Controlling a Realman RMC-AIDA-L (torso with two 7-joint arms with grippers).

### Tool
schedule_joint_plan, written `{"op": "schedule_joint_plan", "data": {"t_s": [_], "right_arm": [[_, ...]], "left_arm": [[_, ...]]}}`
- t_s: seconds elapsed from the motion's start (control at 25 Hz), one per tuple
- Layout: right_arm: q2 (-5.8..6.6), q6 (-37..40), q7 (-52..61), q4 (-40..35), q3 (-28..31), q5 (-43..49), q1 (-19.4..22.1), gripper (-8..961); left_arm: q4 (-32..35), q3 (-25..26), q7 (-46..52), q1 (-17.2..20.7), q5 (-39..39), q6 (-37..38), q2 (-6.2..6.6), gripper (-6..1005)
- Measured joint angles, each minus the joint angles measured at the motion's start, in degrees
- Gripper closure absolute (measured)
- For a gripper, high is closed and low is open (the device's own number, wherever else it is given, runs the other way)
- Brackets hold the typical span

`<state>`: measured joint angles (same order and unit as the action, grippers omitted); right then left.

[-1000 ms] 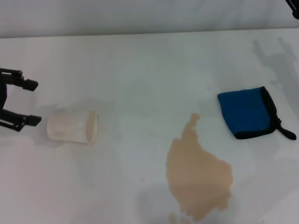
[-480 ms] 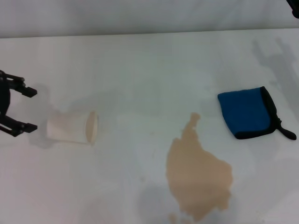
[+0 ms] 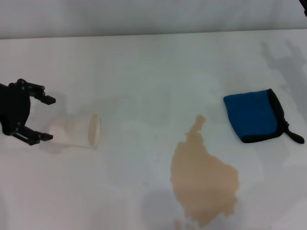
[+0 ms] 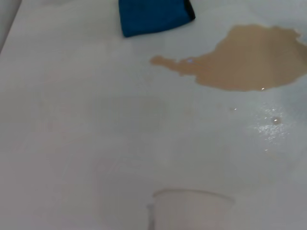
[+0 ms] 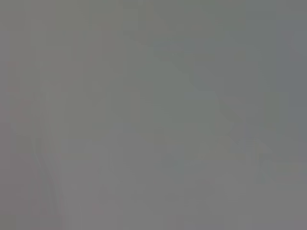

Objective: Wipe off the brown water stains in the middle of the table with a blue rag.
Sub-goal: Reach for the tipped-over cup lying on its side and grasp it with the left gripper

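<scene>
The blue rag [image 3: 254, 115] lies flat on the white table [image 3: 153, 62] at the right, its black loop tail toward the right edge. It also shows in the left wrist view [image 4: 153, 17]. The brown water stains [image 3: 201, 179] form a tan puddle at the front centre, narrow neck toward the back, also seen in the left wrist view [image 4: 244, 57]. My left gripper [image 3: 47, 118] is open at the far left, fingers above and just short of the base of a tipped cream paper cup [image 3: 76, 130]. My right arm shows only as a dark tip at the top right corner.
The paper cup lies on its side at the left, mouth toward the puddle; its rim shows in the left wrist view [image 4: 192, 208]. A shadow falls on the table at the back right. The right wrist view is plain grey.
My left gripper has moved down toward the cup, its open fingers now above and just short of the cup's base. The cup, rag and puddle have not moved.
</scene>
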<state>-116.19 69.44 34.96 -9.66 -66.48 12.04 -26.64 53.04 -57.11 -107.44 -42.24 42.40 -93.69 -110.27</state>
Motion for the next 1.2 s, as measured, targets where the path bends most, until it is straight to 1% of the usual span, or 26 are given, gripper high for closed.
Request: {"op": "schedule_joint_plan", "data": {"t_s": [0.08, 0.12, 0.16, 0.2, 0.36, 0.44, 0.52, 0.68, 0.92, 1.2], "right_arm": [[0.00, -0.1, 0.0, 0.0, 0.0, 0.0, 0.0, 84], [0.00, -0.2, 0.0, 0.0, 0.0, 0.0, 0.0, 84], [0.00, -0.3, 0.0, 0.0, 0.0, 0.0, 0.0, 84], [0.00, -0.3, 0.0, 0.0, 0.1, 0.0, 0.1, 84], [0.06, -0.4, 0.0, 0.0, 0.1, -0.6, 0.1, 84], [0.09, -0.4, 0.0, 0.0, 0.1, -0.8, 0.1, 84], [0.13, -0.4, 0.0, 0.0, 0.1, -0.8, 0.1, 84], [0.17, -0.5, 0.0, 0.0, 0.1, -1.3, 0.1, 84], [0.24, -0.5, 0.0, 0.0, 0.1, -1.4, 0.3, 84], [0.27, -0.5, -0.1, 0.0, 0.1, -1.4, 0.3, 84]], "left_arm": [[0.0, -0.1, -0.4, -0.1, -1.2, 1.8, -0.81, 135], [0.0, -0.1, -0.4, -0.1, -1.2, 1.8, -0.81, 135], [-0.2, -0.5, -1.1, -0.1, -2.2, 4.2, -1.92, 136], [-0.2, -0.6, -1.2, -0.1, -2.3, 4.4, -1.99, 136], [-0.5, -1.9, -1.9, 0.1, -2.5, 7.9, -3.95, 136], [-0.9, -2.2, -1.9, 0.0, -2.6, 8.6, -4.67, 137], [-1.7, -2.9, -2.0, -0.5, -2.8, 8.7, -4.97, 137], [-3.3, -4.0, -1.7, -1.1, -3.8, 9.9, -5.09, 138], [-3.7, -4.2, -1.5, -1.2, -5.4, 11.5, -5.93, 139], [-5.0, -4.3, -1.5, -1.2, -6.8, 12.7, -6.47, 140]]}}
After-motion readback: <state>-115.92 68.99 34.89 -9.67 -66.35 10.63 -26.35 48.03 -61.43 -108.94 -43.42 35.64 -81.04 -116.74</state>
